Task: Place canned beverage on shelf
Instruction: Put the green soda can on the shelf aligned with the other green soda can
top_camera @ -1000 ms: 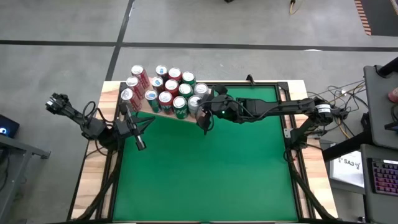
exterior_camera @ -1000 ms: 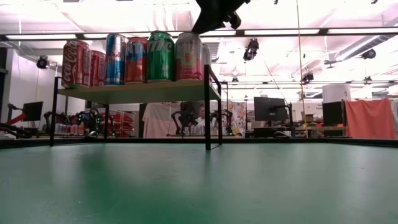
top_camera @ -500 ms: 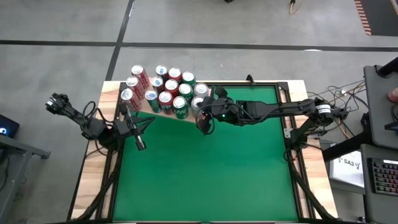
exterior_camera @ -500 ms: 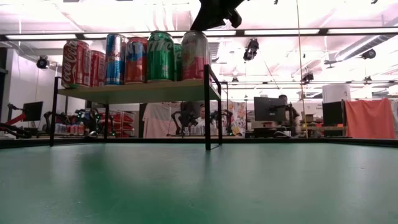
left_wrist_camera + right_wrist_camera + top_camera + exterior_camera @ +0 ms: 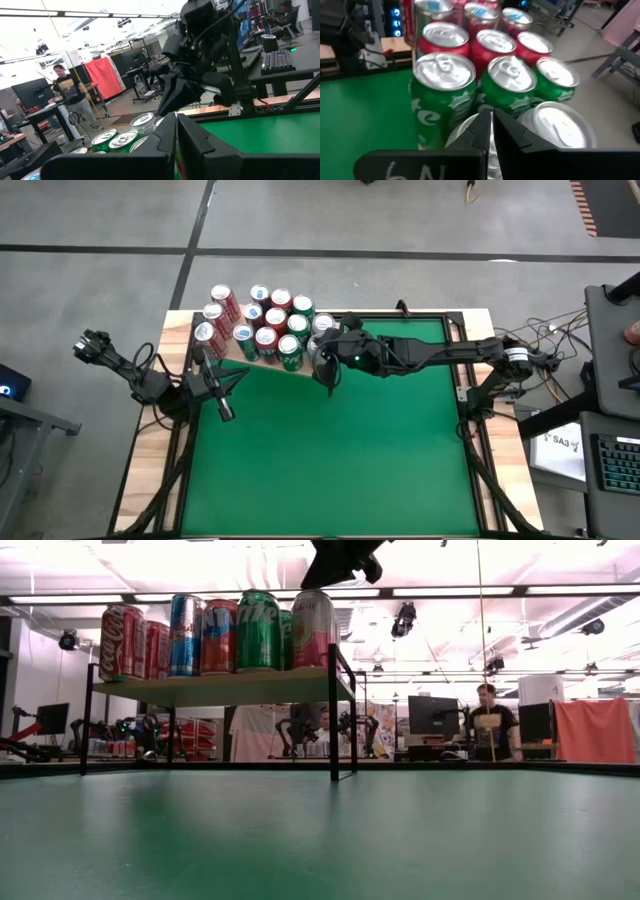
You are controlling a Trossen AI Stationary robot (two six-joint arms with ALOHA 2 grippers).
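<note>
Right gripper [image 5: 329, 372]: fingers together, empty, poised over the silver-topped pink can [image 5: 313, 628] at the shelf's near corner
Can: upright on the pale wood-grain board shelf [image 5: 225, 687], table's 11 o'clock; close to green neighbour cans [image 5: 444, 95]
Step advice: lift straight up; avoid clipping can top; no sideways drag
Left gripper [image 5: 226, 412]: closed, idle at 9 o'clock

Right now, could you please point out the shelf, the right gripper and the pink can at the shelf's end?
shelf [image 5: 225, 687], low view, front edge of the board.
right gripper [image 5: 329, 383], high view, fingertips.
pink can [image 5: 313, 630], low view, side wall.
</note>
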